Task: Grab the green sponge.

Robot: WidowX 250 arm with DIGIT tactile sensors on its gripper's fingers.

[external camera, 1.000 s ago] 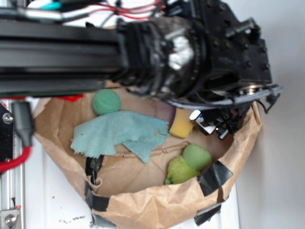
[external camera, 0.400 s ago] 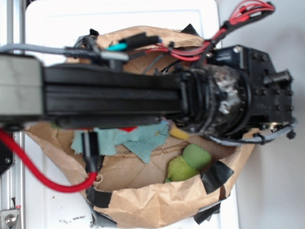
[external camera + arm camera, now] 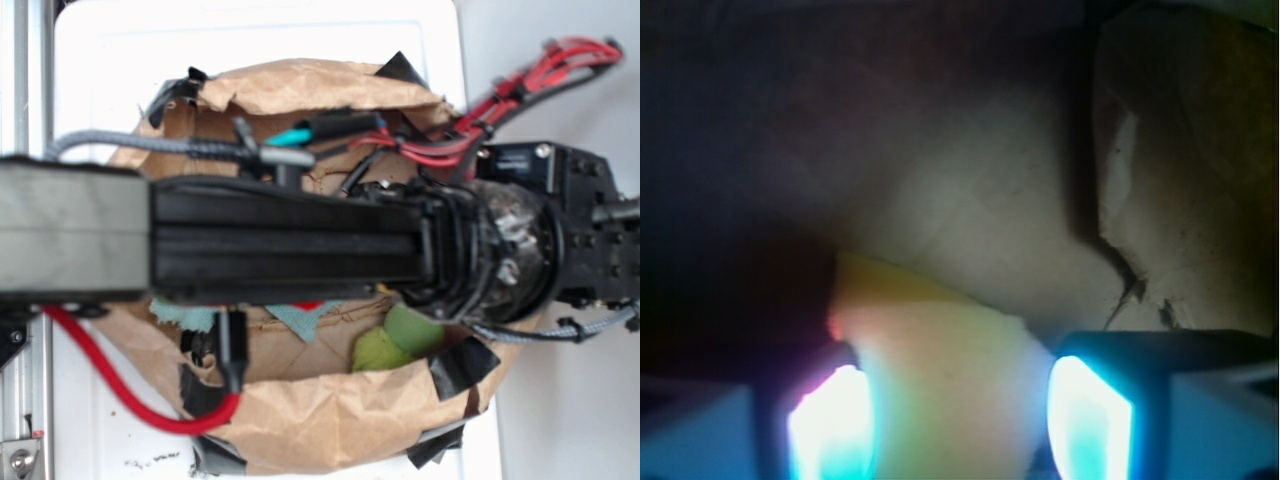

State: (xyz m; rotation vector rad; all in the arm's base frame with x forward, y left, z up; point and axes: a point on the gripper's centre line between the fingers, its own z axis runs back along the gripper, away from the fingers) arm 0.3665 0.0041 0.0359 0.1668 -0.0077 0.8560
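Note:
The green sponge [image 3: 418,326] is a smooth mid-green lump at the paper bag's lower right, partly under my arm and touching a fuzzy lime-green toy [image 3: 376,352]. In the exterior view my arm hides the gripper itself. In the wrist view my gripper [image 3: 960,425] is open low inside the bag, its glowing fingertips [image 3: 832,425] on either side of a yellow wedge sponge [image 3: 940,370]. The wedge lies close to both fingers. No green sponge shows in the wrist view.
The brown paper bag [image 3: 330,420] with black tape patches rings everything. A teal cloth [image 3: 300,318] peeks out under the arm. A red cable [image 3: 120,385] loops at the lower left. The bag's wall and a torn fold [image 3: 1110,240] rise ahead of the fingers.
My arm has swung down the picture and further over the bag, now covering the teal cloth, the yellow wedge and the round green ball that showed a second ago.

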